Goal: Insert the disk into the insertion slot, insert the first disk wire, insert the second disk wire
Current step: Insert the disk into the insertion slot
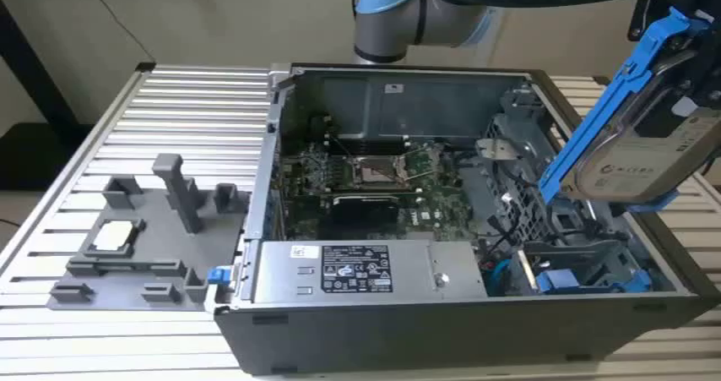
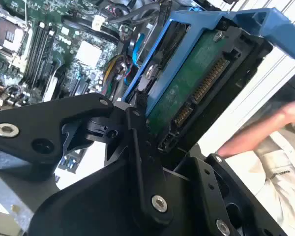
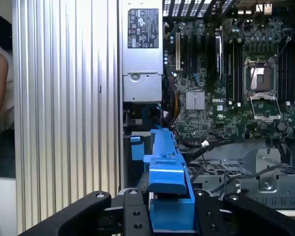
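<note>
The gripper point(image 3: 169, 215) is clamped on the blue carrier of the disk point(image 1: 647, 157), which hangs tilted in the air over the open computer case point(image 1: 451, 330), above the insertion slot point(image 1: 580, 263) in the case's corner near the power-supply box point(image 1: 360, 271).

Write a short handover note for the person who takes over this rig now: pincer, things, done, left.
Pincer: shut on the disk, which hangs tilted in the air over the open computer case, at the exterior view's right.
Insertion slot: inside the case, lower than the disk, with no disk in it.
Done: the disk is grasped and lifted.
Left: disk into the slot, then both wires.
</note>
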`<state>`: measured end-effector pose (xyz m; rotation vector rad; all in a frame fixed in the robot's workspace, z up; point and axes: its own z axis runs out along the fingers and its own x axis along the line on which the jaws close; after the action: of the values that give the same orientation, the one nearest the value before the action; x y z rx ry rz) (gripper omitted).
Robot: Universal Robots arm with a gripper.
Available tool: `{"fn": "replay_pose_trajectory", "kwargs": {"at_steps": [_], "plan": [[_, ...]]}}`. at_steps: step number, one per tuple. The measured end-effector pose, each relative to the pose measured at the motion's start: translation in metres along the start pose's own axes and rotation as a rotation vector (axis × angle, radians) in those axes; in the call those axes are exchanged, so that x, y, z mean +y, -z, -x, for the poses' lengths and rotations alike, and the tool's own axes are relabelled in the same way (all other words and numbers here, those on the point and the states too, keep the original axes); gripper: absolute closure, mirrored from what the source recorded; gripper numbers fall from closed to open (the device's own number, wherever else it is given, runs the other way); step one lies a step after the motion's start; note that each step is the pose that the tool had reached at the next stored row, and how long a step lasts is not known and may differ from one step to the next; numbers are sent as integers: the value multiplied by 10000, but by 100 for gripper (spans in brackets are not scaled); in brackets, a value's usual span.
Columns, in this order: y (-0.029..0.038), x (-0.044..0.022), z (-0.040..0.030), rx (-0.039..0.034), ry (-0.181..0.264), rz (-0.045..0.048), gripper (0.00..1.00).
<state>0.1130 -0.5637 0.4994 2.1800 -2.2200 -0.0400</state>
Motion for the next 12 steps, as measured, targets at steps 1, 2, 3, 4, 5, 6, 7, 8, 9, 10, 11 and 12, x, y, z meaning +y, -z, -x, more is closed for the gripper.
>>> {"fn": "replay_pose_trajectory", "kwargs": {"at_steps": [1, 2, 3, 4, 5, 6, 7, 8, 9, 10, 11, 12], "plan": [[0, 0, 0, 0, 0, 0, 67], [0, 0, 0, 0, 0, 0, 67], [0, 0, 0, 0, 1, 0, 67], [0, 1, 0, 0, 1, 0, 67], [0, 2, 0, 1, 1, 0, 67], [1, 4, 0, 1, 0, 0, 67], [0, 4, 0, 0, 1, 0, 67], [0, 5, 0, 0, 0, 0, 67], [0, 6, 0, 0, 1, 0, 67], [0, 6, 0, 0, 1, 0, 67], [-1, 6, -1, 1, 0, 0, 67], [-3, 6, -3, 2, 0, 0, 67]]}}
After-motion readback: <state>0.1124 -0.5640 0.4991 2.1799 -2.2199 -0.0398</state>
